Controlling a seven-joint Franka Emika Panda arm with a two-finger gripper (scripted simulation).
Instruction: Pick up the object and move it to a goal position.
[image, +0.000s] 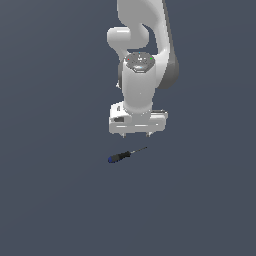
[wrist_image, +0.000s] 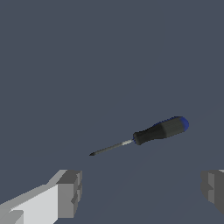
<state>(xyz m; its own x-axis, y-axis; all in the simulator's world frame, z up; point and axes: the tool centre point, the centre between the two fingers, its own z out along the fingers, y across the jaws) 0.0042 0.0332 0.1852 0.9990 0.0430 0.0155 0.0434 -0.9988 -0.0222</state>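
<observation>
From the exterior view's left I come first to the screwdriver (image: 125, 154), lying flat on the grey tabletop (image: 50, 200) just below and slightly ahead of the gripper (image: 138, 135), blue cap end toward the exterior view's left and the thin shaft running up toward the right. I judge it light and rigid, but slim and round, so it could roll or pivot if I pinch it off-centre. The black handle is the fattest part and looks the best place to hold, squarely across its middle, since the shaft seems too thin for a sure grip. The fingers (wrist_image: 70, 192) are spread wide and empty in the wrist view, with the screwdriver (wrist_image: 159, 130) lying ahead of them and not between them. Only the finger ends show in that view, and one is cut by the frame edge. No goal marker is visible, and the tip shape of the shaft is too fine to make out.
</observation>
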